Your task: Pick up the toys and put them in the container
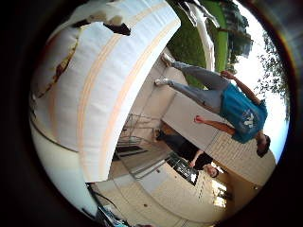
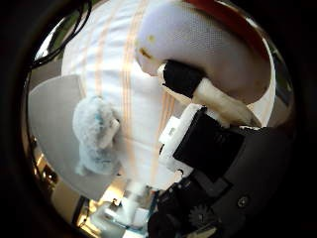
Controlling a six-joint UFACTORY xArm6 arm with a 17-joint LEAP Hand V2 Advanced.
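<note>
Both views show parts of the robot hand: it holds no toy. A grey-blue plush toy lies on the edge of a white cloth with orange stripes. Little-finger-side view shows that striped cloth, large, with two people in a paved yard behind. Container not visible.

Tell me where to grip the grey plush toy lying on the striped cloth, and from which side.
Grip the grey plush toy across its rounded middle, coming from above. It lies on the striped cloth at the cloth's edge, soft and bulging, so fingers would likely close best around the body's narrow width. The hand holds no toy.
</note>
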